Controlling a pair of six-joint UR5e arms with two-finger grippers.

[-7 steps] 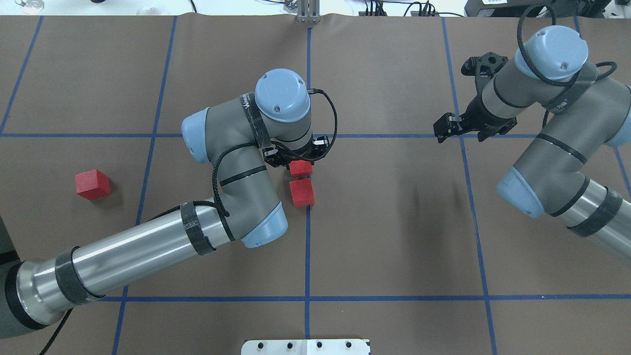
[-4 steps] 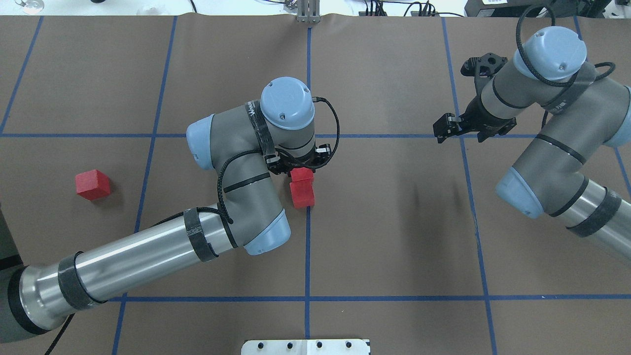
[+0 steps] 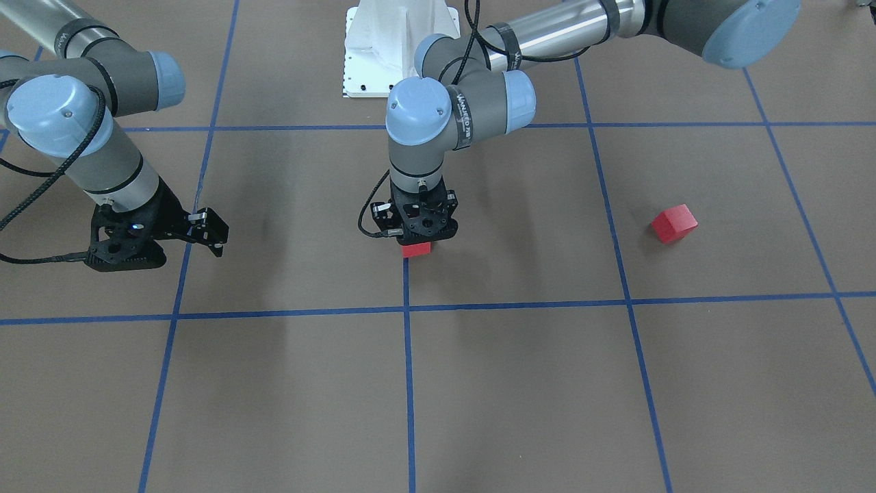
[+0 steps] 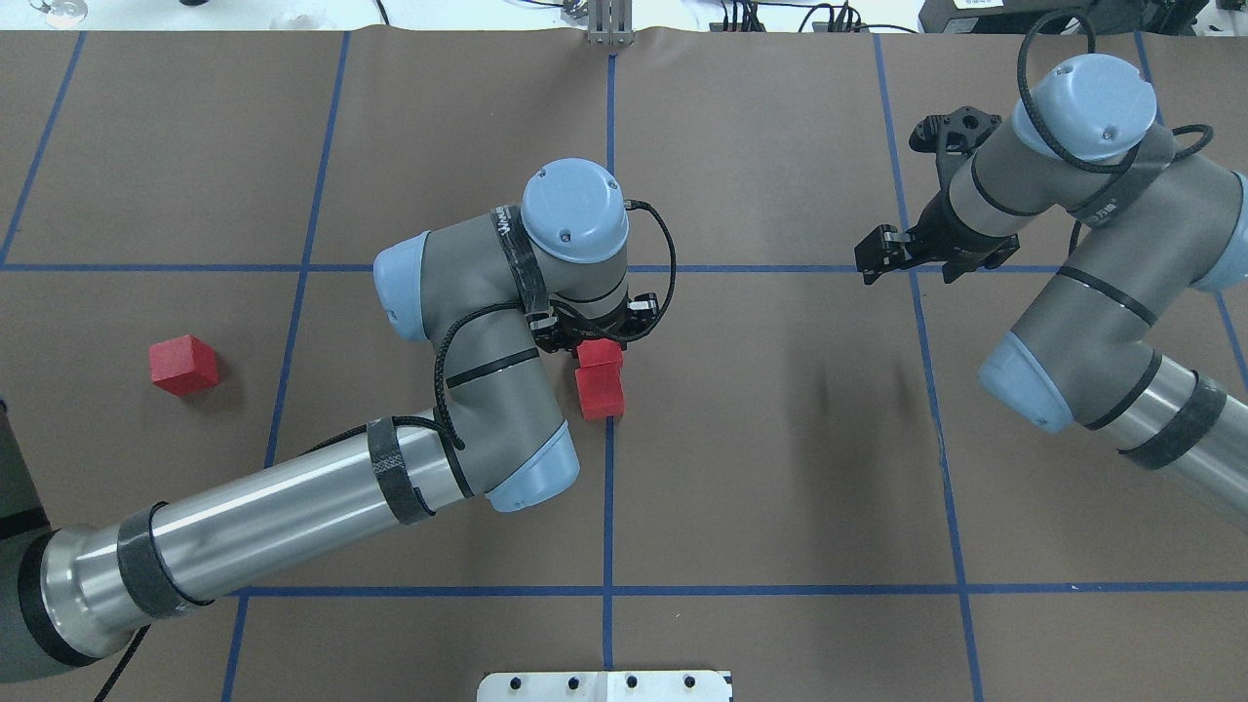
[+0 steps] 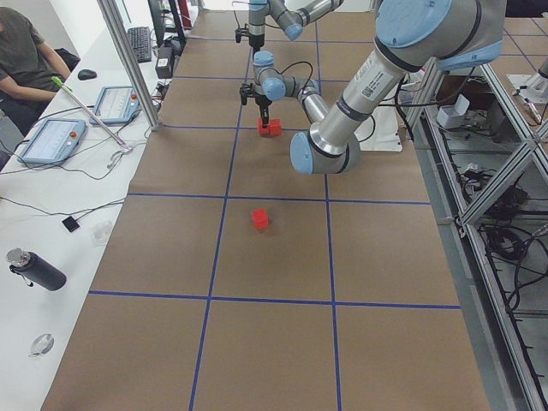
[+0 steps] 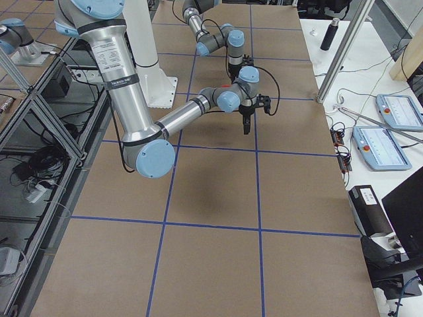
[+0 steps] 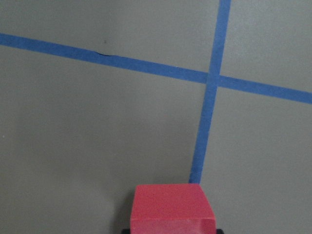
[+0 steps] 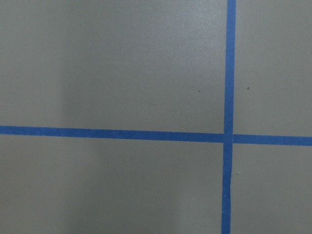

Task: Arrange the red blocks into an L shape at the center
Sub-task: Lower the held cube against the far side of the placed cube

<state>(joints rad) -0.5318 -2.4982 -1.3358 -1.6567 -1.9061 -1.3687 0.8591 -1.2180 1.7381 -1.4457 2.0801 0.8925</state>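
Observation:
My left gripper (image 4: 599,339) is shut on a red block (image 4: 601,354) just left of the central blue line (image 4: 608,487). A second red block (image 4: 599,391) lies on the surface right beside the held one, on the side nearer my base; they look touching or nearly so. In the front-facing view the held block (image 3: 416,249) shows under the left gripper (image 3: 415,231), which hides the second block. The left wrist view shows the held block (image 7: 171,207) at its bottom edge. The third red block (image 4: 183,365) (image 3: 674,223) lies alone far to the left. My right gripper (image 4: 871,261) (image 3: 216,236) hovers open and empty.
The brown surface is gridded with blue tape lines (image 4: 780,268). A white base plate (image 4: 604,685) sits at the near edge. In the exterior left view a person (image 5: 21,51) sits at a side table with tablets and a dark bottle (image 5: 34,270).
My left gripper has moved toward my base with the red block, closing the gap to the second block. The right arm has barely moved.

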